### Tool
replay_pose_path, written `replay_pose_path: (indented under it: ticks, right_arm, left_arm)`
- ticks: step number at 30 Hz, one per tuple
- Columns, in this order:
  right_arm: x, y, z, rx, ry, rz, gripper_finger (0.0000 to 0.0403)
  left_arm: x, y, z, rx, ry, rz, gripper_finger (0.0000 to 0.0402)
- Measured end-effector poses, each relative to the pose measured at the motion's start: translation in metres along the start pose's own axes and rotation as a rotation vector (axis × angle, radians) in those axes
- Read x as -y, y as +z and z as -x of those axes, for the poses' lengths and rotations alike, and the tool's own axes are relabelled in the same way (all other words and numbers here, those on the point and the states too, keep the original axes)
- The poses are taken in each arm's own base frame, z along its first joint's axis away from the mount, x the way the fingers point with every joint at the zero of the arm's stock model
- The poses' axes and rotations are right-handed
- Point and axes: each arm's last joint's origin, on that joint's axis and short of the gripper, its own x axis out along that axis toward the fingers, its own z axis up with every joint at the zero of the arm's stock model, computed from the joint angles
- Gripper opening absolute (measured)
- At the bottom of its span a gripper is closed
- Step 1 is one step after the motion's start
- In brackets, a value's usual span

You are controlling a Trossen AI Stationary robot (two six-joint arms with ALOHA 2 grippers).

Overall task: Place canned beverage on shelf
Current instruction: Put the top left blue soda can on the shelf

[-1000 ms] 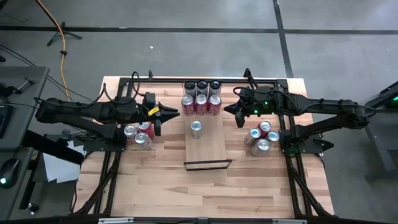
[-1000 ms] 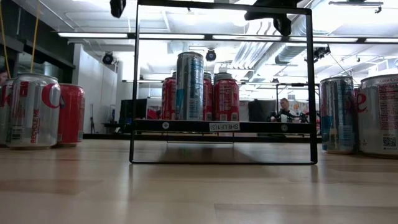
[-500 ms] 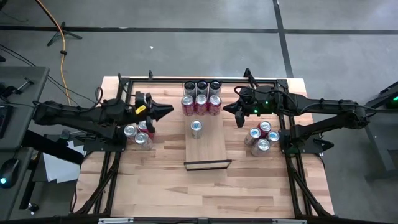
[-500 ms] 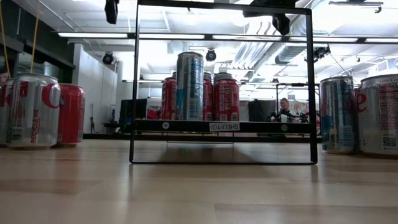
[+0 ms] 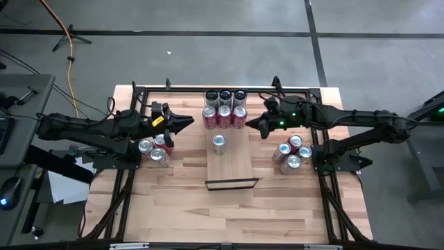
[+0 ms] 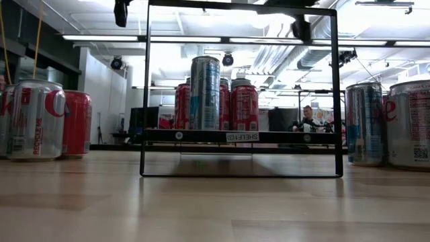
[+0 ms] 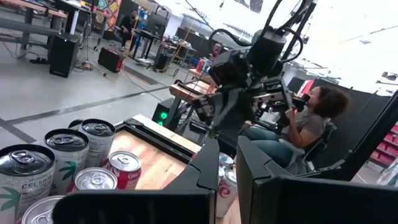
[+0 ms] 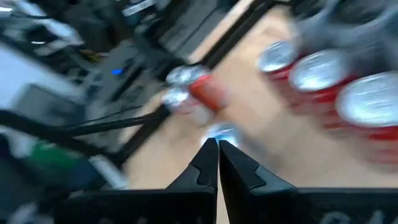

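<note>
The shelf [image 5: 231, 164] lies mid-table with seven cans [image 5: 219, 144] standing on it (six of them [image 5: 225, 107] sit at its far end). Left gripper [image 5: 189, 122] hangs off to its left, fingers pressed together, holding nothing. Right gripper [image 5: 251, 124] hangs to its right, same deal: closed and empty.
</note>
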Motion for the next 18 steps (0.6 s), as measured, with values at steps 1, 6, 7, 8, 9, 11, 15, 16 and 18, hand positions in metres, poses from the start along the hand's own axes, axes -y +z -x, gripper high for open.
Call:
replay_pose_path:
  ticks: [1, 6, 7, 8, 9, 11, 15, 16, 18]
  right_arm:
    - [-0.002, -0.002, -0.005, -0.024, 0.037, -0.020, 0.0000]
    - [-0.008, -0.023, -0.038, -0.213, 0.126, -0.115, 0.0000]
    - [-0.008, -0.028, -0.045, -0.254, 0.123, -0.120, 0.0000]
    - [-0.006, -0.034, -0.052, -0.284, 0.110, -0.118, 0.0000]
    - [-0.005, -0.039, -0.059, -0.306, 0.094, -0.118, 0.0000]
    - [-0.001, -0.047, -0.072, -0.338, 0.060, -0.133, 0.0000]
    - [0.009, -0.058, -0.093, -0.359, -0.003, -0.143, 0.0000]
    - [0.011, -0.060, -0.097, -0.351, -0.021, -0.142, 0.0000]
    - [0.014, -0.062, -0.103, -0.343, -0.051, -0.139, 0.0000]
  left_arm:
    - [0.000, 0.000, 0.000, 0.000, 0.000, 0.000, 0.0001]
    - [0.000, 0.000, 0.000, -0.001, 0.000, -0.001, 0.0001]
    - [0.000, 0.000, 0.000, 0.000, 0.000, 0.000, 0.0001]
    - [0.000, 0.000, 0.000, 0.000, 0.000, 0.000, 0.0001]
    - [0.000, 0.000, 0.000, 0.000, 0.000, 0.000, 0.0001]
    - [0.000, 0.000, 0.000, -0.001, 0.000, -0.001, 0.0000]
    - [0.000, 0.000, 0.000, -0.004, 0.002, -0.002, 0.0001]
    - [0.000, -0.001, 0.000, -0.006, 0.003, -0.003, 0.0001]
    - [0.000, -0.001, 0.000, -0.007, 0.003, -0.003, 0.0000]
